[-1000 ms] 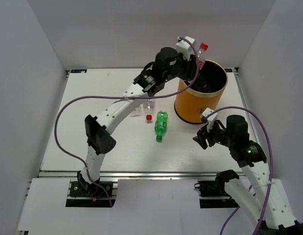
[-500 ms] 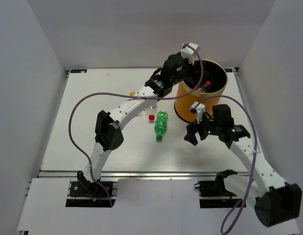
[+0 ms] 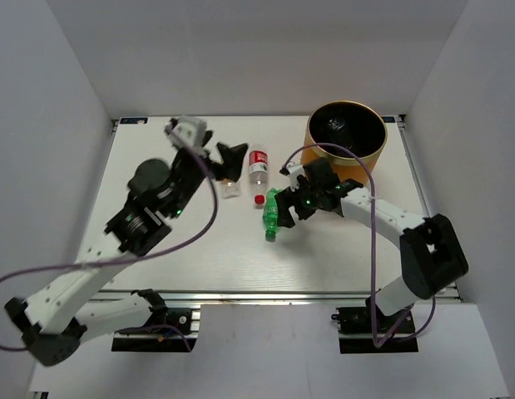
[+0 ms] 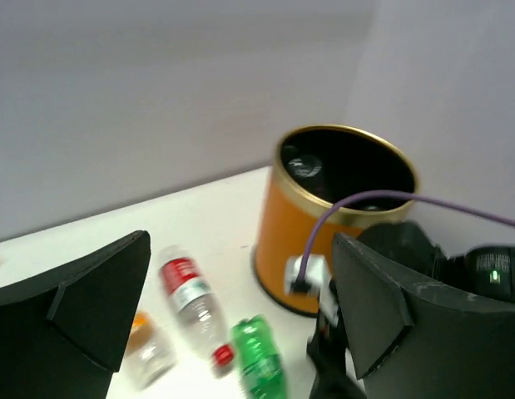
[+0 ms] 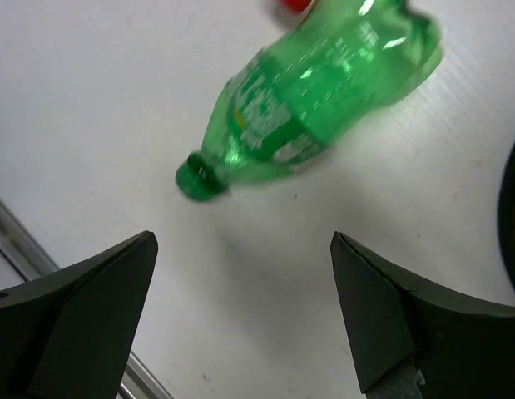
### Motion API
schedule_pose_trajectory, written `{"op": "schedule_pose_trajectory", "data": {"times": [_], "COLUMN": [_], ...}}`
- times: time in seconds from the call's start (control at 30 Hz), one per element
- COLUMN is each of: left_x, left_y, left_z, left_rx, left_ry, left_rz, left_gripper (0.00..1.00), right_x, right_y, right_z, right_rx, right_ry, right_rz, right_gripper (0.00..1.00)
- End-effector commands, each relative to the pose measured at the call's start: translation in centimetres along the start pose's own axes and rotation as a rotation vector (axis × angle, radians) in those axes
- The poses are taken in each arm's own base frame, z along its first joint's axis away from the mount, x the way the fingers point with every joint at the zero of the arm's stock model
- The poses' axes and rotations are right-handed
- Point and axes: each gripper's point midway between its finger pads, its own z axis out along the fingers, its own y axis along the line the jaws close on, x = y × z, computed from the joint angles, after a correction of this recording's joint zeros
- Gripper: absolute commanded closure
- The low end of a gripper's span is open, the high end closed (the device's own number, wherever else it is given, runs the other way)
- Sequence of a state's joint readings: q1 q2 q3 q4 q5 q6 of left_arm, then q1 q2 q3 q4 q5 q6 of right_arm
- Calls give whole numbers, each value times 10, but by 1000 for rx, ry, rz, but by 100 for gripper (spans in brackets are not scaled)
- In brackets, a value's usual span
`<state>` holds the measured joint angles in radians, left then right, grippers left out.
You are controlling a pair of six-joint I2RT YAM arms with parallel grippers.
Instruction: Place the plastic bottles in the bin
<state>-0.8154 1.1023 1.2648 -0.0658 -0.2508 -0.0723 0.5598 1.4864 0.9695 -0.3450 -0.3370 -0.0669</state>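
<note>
The orange bin [image 3: 317,155] with a gold rim stands at the back right, with clear bottle shapes in its dark inside [image 4: 305,165]. A green bottle [image 3: 274,214] lies on the table left of it. A clear bottle with a red label [image 3: 258,165] and a small orange-capped bottle [image 3: 230,189] lie further left. My right gripper [image 3: 287,208] hovers open just beside the green bottle [image 5: 315,108], whose cap points toward the table's front edge. My left gripper [image 3: 217,148] hangs open and empty above the table left of the clear bottle [image 4: 190,291].
A red cap [image 3: 257,199] lies at the near end of the red-labelled bottle, touching or just off it. The table's metal front edge [image 3: 257,293] runs along the near side. White walls close in the left, back and right.
My left gripper opened over the bin, dropped its red-capped bottle in, then swung back left. My right arm reached left to the green bottle and opened wider.
</note>
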Motion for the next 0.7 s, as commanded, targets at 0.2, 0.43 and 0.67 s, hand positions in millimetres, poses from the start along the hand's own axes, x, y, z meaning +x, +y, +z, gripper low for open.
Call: {"op": "schedule_pose_trajectory", "data": {"times": [0.2, 0.43, 0.67], "left_x": [121, 154, 189], "left_y": [68, 74, 59], "left_z": [-87, -101, -82], "left_rx": [-238, -271, -219], "left_ry": [252, 365, 462], "left_rz": [79, 62, 61], "left_gripper": [1, 1, 1], "right_x": [-65, -66, -47], "right_y": [-24, -54, -69], "right_z": [49, 85, 99], "right_rx": [137, 286, 332], "right_ry": [-77, -23, 41], "right_rz": [151, 189, 173], "right_gripper": [10, 11, 17]}}
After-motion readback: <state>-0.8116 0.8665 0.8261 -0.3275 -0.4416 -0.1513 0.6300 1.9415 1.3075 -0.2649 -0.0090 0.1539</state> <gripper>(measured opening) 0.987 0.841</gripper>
